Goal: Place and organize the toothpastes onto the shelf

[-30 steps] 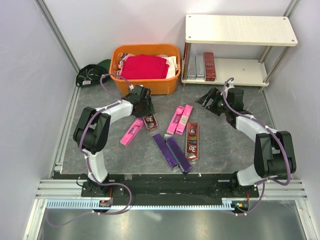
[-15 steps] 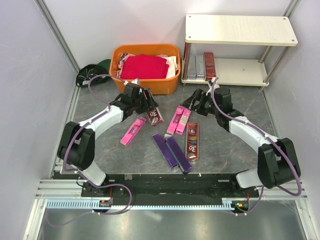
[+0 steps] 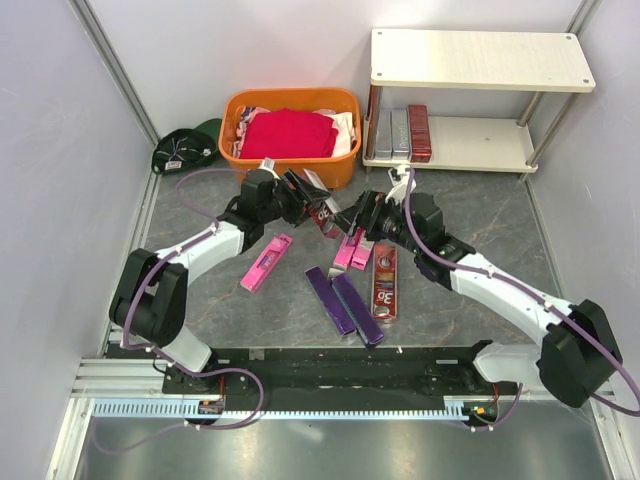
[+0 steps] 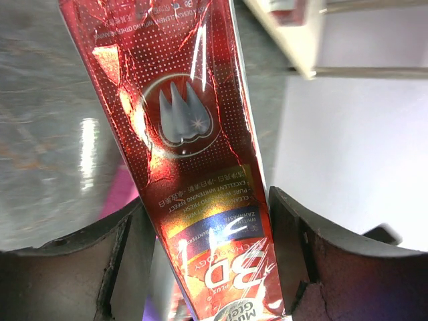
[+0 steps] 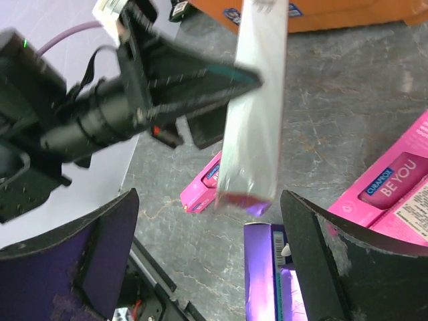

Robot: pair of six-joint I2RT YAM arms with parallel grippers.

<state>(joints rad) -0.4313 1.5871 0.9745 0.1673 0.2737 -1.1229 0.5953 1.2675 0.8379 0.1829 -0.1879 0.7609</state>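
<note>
My left gripper [image 3: 308, 199] [image 4: 210, 267] is shut on a dark red toothpaste [image 3: 322, 212] [image 4: 194, 154] and holds it up above the table, its free end pointing right. My right gripper [image 3: 354, 216] [image 5: 208, 198] stands open facing that box, whose silvery side [image 5: 255, 114] reaches down into the gap between the fingers. On the table lie a pink box [image 3: 264, 263], two pink boxes [image 3: 358, 247] side by side, a dark red one [image 3: 384, 282] and two purple ones [image 3: 343, 304]. The shelf [image 3: 480, 60] holds two silver-grey boxes [image 3: 392, 133] and a dark red box [image 3: 419, 132] on its lower board.
An orange basket [image 3: 296, 177] with a red cloth [image 3: 290, 133] stands behind the left gripper, left of the shelf. A dark bundle [image 3: 185, 148] lies at the back left. Metal frame posts run along both sides.
My left gripper has lifted the dark red box off the table and swung it right. My right arm has moved left from near the shelf and now faces the box, still open.
</note>
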